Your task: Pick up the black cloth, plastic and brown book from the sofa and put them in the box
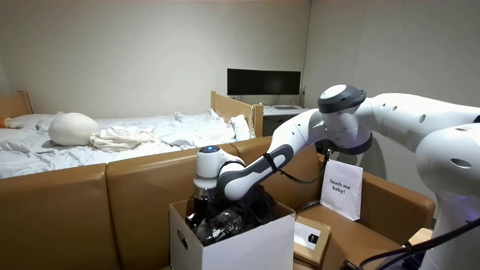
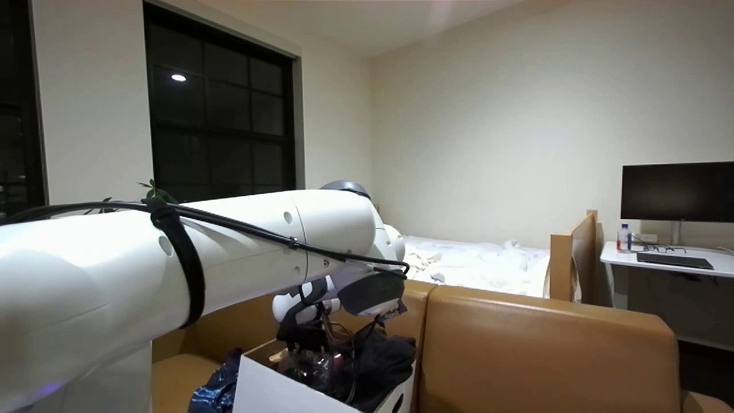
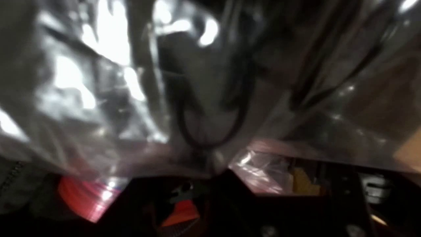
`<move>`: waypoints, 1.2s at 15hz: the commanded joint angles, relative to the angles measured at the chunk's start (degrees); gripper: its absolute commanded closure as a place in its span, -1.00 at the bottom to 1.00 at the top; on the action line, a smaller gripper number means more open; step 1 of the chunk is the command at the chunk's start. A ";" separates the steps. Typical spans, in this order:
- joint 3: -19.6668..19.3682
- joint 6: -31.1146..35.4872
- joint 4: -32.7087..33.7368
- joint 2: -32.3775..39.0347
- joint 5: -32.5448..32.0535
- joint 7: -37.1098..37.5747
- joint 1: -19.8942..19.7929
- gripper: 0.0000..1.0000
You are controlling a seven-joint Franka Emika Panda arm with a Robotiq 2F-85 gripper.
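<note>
The white box (image 1: pixel 249 249) stands on the brown sofa (image 1: pixel 157 183); its wall also shows in an exterior view (image 2: pixel 281 393). The black cloth (image 1: pixel 260 204) is bunched inside the box and shows in both exterior views (image 2: pixel 383 358). The clear crumpled plastic (image 1: pixel 223 227) is in the box at the gripper and fills most of the wrist view (image 3: pixel 131 98). My gripper (image 1: pixel 198 215) points down inside the box. The plastic and box hide its fingertips, so I cannot tell whether it grips the plastic. The brown book (image 1: pixel 311 240), with a white label, lies on the sofa beside the box.
A white paper bag (image 1: pixel 341 189) leans on the sofa's backrest and armrest. A shiny blue bag (image 2: pixel 217 387) is beside the box. Black cables (image 1: pixel 423 245) run along the arm. The sofa backrest (image 2: pixel 539 344) rises behind the box.
</note>
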 commanded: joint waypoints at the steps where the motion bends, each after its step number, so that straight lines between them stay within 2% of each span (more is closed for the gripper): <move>1: 3.24 -2.94 -4.41 4.14 -1.63 7.98 -3.32 -0.93; 5: 8.93 -5.74 -11.90 11.01 -5.51 20.79 -8.22 -1.00; 10: 19.58 -12.58 -21.23 15.76 -0.85 29.82 -16.00 -1.00; 14: 25.83 -11.16 -28.37 17.25 1.78 35.16 -27.20 -1.00; 18: 28.92 0.24 -34.18 15.01 -0.73 34.55 -42.24 -1.00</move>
